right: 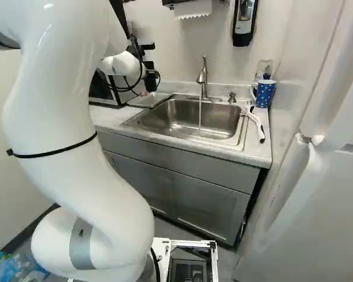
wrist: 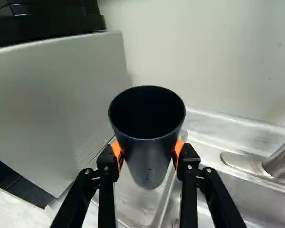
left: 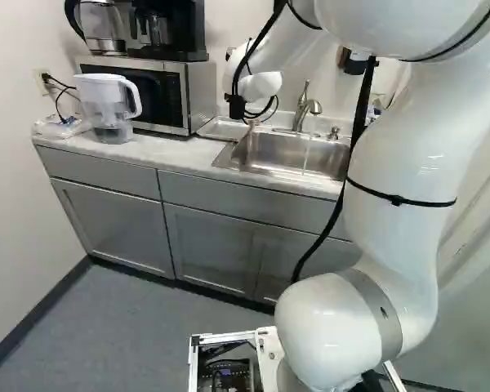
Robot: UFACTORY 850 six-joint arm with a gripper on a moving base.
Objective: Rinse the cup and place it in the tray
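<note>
Beyond the white arm, only a small part of my gripper (right: 143,93) shows in the right base view, near the tray (right: 150,101) left of the sink. The wrist view has the gripper (wrist: 147,154) shut on a dark, tapered cup (wrist: 149,164), an orange pad against each side. The cup's wide mouth is visible and its inside looks dark. Beneath it lies the clear tray (wrist: 133,204); whether they touch I cannot tell. A thin stream of water runs from the faucet (right: 203,79) into the steel sink (right: 176,120).
A microwave (left: 184,94) with coffee makers on top stands beside the tray, its side close to the gripper. A water pitcher (left: 106,102) is at the counter's far end. Right of the sink are a blue dotted mug (right: 265,94) and a white-handled brush (right: 256,123).
</note>
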